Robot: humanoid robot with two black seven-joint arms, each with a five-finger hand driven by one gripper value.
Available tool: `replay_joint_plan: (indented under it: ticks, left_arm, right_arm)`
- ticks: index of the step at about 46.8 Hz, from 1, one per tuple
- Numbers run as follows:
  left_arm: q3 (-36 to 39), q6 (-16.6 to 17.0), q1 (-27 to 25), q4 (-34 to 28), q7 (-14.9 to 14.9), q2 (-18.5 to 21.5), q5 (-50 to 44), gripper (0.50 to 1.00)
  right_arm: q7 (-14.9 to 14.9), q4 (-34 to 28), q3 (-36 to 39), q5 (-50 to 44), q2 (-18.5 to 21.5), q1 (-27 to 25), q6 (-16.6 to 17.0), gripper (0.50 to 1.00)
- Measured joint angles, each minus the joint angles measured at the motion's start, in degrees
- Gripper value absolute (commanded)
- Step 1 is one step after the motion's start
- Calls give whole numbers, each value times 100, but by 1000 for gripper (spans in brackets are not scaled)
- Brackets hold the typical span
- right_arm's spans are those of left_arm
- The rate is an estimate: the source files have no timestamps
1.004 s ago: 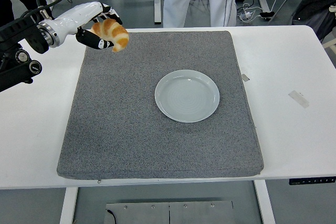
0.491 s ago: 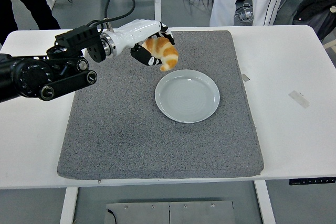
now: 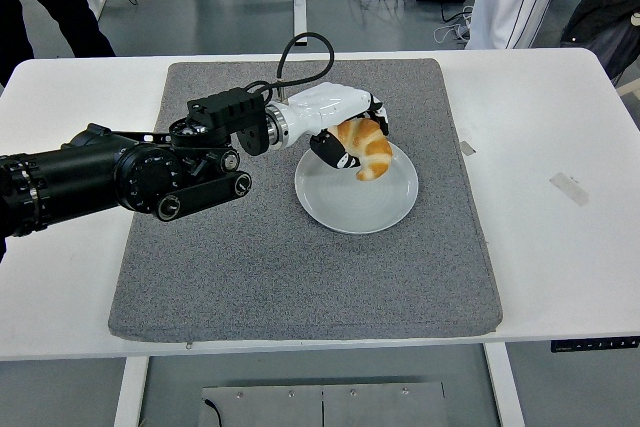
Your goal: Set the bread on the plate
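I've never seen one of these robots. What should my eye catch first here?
A long black arm reaches in from the left, its white robot hand gripping a golden croissant over the pale plate. The plate sits on a grey mat covering the middle of the white table.

plate (image 3: 357, 197) on mat (image 3: 300, 257), right of centre | mat on table (image 3: 560, 247) | bread (image 3: 366, 147) over plate's rear

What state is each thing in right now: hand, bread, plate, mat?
left hand: shut on the bread, held over the plate's far-left part.
bread: a croissant, gripped in the fingers, above the plate; I cannot tell if it touches.
plate: upright on the mat, nothing lying loose in it.
grey mat: flat on the white table.
right hand: not in view.
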Motion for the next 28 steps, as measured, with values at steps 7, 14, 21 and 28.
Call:
replay_joint_plan:
  ticks: [7,14,21,28]
  left_arm:
    - [67,6,75,186,0,-170,0,500]
    - [251,8,198,324,0,-265,0,500]
    - [276,19,343,350,0,-268,9,500]
    - [276,25,392,417,0,-268,18,500]
  right_arm:
    - [1,0,0,0,0,-1,1,1000]
    - [2,0,0,0,0,-2,1,1000]
    - [2,0,0,0,0,-2,1,1000]
    - [-1,0,0,0,0,1,1,1000]
